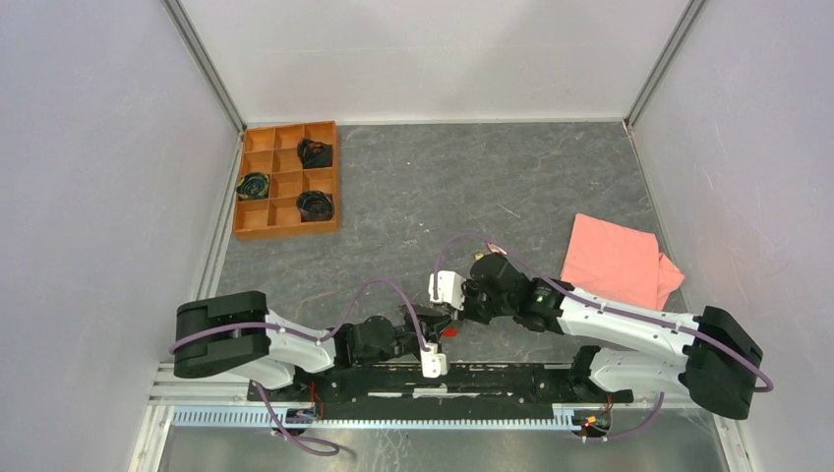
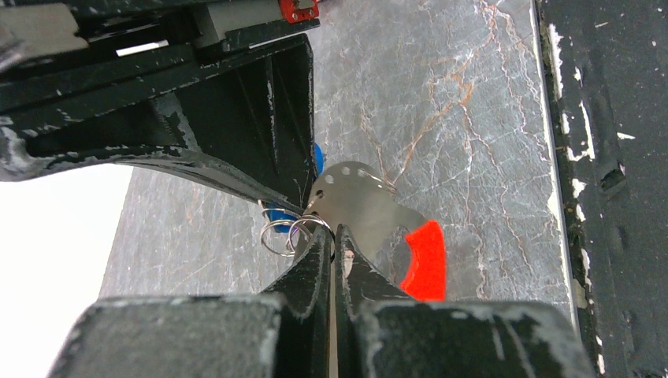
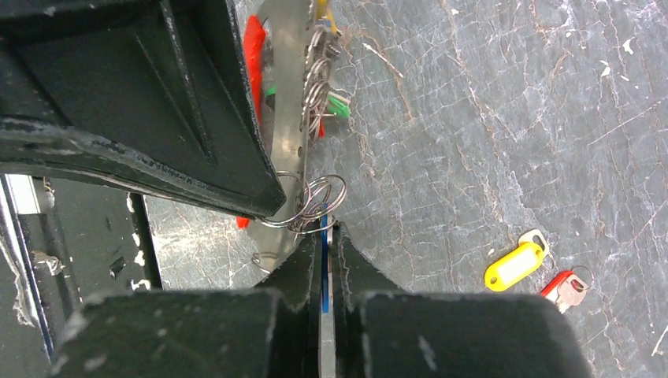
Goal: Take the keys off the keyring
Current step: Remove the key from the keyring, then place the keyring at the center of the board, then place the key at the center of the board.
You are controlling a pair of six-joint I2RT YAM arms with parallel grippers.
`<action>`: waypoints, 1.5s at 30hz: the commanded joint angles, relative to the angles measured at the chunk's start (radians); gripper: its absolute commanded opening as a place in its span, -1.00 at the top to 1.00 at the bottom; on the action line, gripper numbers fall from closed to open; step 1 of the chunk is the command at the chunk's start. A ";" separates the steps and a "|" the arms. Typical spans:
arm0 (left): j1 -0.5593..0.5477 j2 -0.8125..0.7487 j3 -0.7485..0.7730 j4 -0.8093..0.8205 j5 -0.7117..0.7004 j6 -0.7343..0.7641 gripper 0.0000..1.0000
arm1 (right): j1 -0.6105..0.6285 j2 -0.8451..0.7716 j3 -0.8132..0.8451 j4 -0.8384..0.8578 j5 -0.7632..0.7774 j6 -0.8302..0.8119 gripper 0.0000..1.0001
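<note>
the keyring (image 2: 362,209) is held left of the pink cloth (image 1: 615,261), one of its wire rings clenched in the left gripper (image 2: 335,236). a blue key (image 3: 323,248) is pinched by the right gripper (image 3: 324,230). the ring is judged thin, springy and slippery; the plastic head is best gripped.

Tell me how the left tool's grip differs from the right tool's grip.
The left tool is shut on a thin wire ring; the right tool is shut on a blue key. The ring shows as a round loop in the left tool, the blue key as a thin edge in the right tool. Both are closed, meeting beside the wire rings.
</note>
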 commanded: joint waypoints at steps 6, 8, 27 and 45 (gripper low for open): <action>0.010 0.079 -0.059 0.251 -0.060 -0.096 0.92 | -0.005 -0.114 0.078 0.029 -0.022 0.007 0.99; 0.012 0.095 -0.062 0.285 -0.082 -0.115 0.83 | -0.001 -0.127 0.080 0.022 -0.015 0.002 1.00; 0.032 0.064 -0.073 0.391 -0.118 -0.246 0.40 | 0.061 -0.117 0.109 -0.008 0.052 -0.029 1.00; 0.082 0.026 -0.050 0.359 -0.064 -0.348 0.53 | 0.149 -0.147 0.073 0.011 0.140 -0.089 1.00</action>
